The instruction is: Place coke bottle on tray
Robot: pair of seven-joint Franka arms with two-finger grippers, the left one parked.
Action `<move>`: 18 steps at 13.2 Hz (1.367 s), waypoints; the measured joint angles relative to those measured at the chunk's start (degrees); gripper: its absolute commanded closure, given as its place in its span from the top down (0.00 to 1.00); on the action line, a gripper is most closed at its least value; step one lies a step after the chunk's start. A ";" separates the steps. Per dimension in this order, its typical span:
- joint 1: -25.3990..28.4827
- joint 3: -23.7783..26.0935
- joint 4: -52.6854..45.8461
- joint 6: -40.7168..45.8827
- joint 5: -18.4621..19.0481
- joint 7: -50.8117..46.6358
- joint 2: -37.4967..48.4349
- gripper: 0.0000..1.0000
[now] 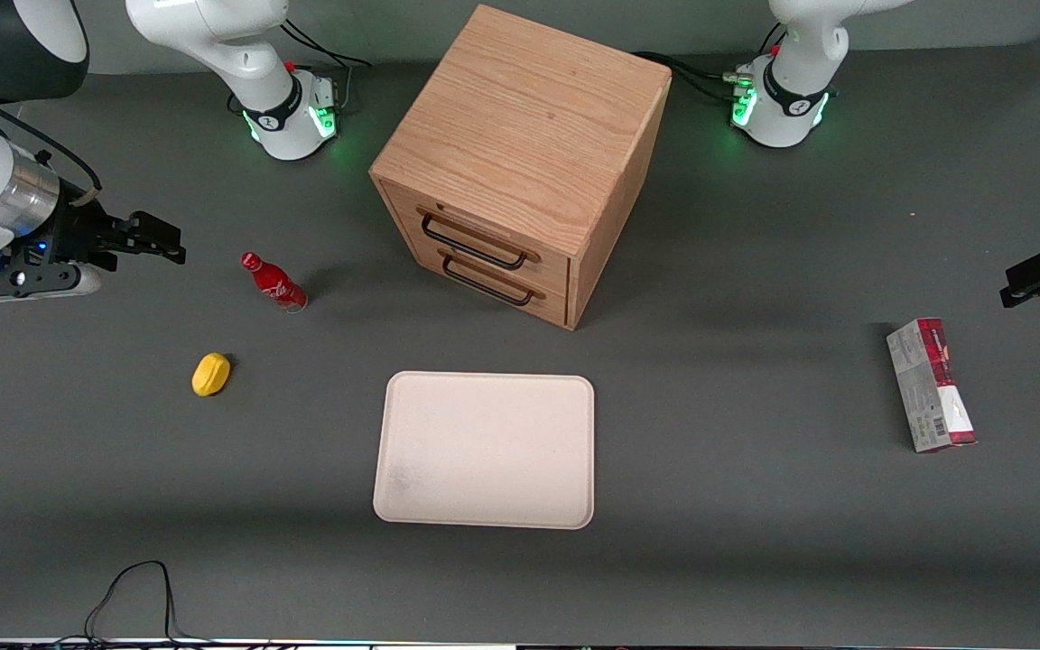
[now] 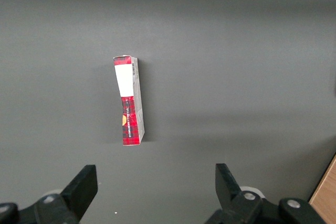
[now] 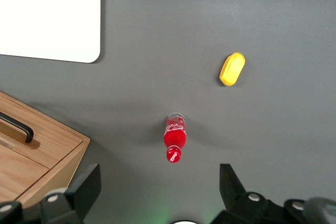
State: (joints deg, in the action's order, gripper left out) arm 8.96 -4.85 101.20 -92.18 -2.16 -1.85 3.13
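The coke bottle [image 1: 273,283] is a small red bottle with a red cap. It stands upright on the dark table between the drawer cabinet and my gripper; it also shows in the right wrist view [image 3: 175,139]. The cream tray [image 1: 487,449] lies flat and bare, nearer the front camera than the cabinet; one corner shows in the right wrist view [image 3: 50,14]. My gripper [image 1: 163,244] hangs above the table toward the working arm's end, apart from the bottle. Its fingers are wide open and empty [image 3: 157,187], with the bottle cap well below and to one side of the gap.
A wooden drawer cabinet [image 1: 520,162] with two dark handles stands at the table's middle. A yellow lump [image 1: 211,374] lies nearer the front camera than the bottle. A red-and-grey carton [image 1: 931,384] lies toward the parked arm's end. A black cable [image 1: 136,587] loops at the front edge.
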 measured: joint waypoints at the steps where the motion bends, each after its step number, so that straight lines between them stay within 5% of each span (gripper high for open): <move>1: 0.00 -0.04 -0.01 0.04 0.00 0.00 0.00 1.00; 13: 0.00 -0.07 -0.26 0.60 0.00 0.00 0.01 1.00; 18: 0.02 0.10 -5.41 10.30 0.00 0.00 0.97 1.00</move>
State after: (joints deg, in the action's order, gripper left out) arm 8.98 -4.75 95.79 -81.88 -2.16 -1.85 4.10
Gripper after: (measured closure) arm 0.000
